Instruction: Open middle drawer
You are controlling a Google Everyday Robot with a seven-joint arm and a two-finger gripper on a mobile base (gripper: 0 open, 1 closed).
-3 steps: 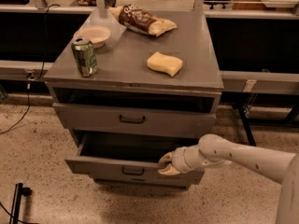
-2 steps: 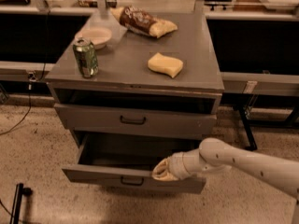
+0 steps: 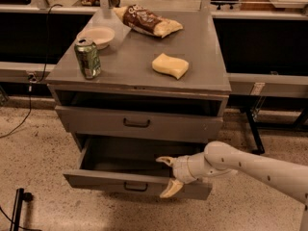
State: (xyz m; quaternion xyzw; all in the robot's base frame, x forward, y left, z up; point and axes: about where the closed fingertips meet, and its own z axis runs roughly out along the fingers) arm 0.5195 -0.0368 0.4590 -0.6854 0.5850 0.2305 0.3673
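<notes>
The middle drawer [image 3: 96, 179] is the low grey drawer with a small dark bar handle [image 3: 136, 186]. It stands pulled well out of the grey cabinet [image 3: 139, 66], and its inside looks empty. My gripper [image 3: 168, 176] is at the drawer front, right of the handle. Its fingers are spread open: the upper fingertip [image 3: 165, 160] is over the drawer's inside and the lower fingertip [image 3: 169, 190] is in front of the drawer face. It holds nothing. My white arm [image 3: 250, 165] reaches in from the right.
Above the open drawer is a taller shut drawer [image 3: 139, 124] with a larger handle, and an open slot above that. The cabinet top holds a green can [image 3: 88, 57], a white bowl [image 3: 98, 35], a yellow sponge [image 3: 170, 65] and a brown snack bag [image 3: 147, 20]. Black shelving stands behind.
The middle drawer has slid further out toward the camera. My gripper moved with its front edge, and its fingers have spread apart.
</notes>
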